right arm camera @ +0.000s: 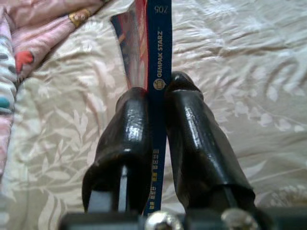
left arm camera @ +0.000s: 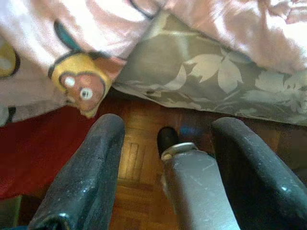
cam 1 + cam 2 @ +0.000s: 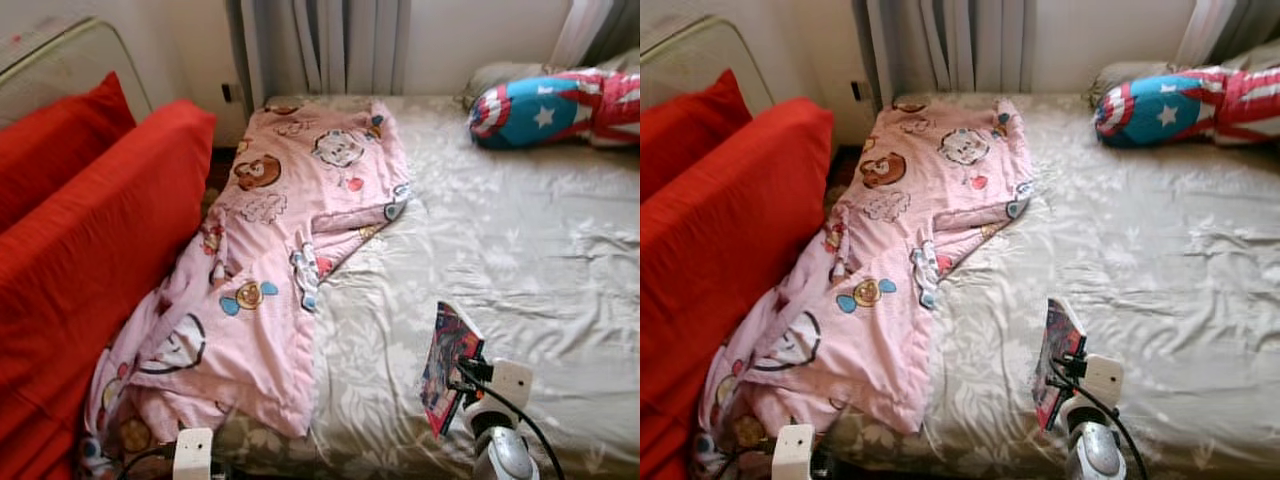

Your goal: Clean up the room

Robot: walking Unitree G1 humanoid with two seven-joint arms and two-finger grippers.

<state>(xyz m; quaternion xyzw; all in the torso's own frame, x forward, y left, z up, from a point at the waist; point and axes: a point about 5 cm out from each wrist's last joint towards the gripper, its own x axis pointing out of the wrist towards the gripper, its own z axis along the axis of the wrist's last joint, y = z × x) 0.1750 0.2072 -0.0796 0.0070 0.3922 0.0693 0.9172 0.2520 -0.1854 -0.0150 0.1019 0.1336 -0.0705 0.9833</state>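
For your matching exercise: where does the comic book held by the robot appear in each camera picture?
Left eye view: comic book low, right of centre, above the right end effector.
Right eye view: low, just right of centre.
Left wrist view: not in it.
Right wrist view: spine upright between the fingers.
Shared landmark: pink blanket.

A home bedroom: bed [image 3: 520, 260], cartoon blanket [image 3: 270, 270], curtains [image 3: 330, 45].

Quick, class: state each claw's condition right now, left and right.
Left claw: open, holding nothing, low beside the bed above the wooden floor.
Right claw: shut on the book, held over the bed sheet.
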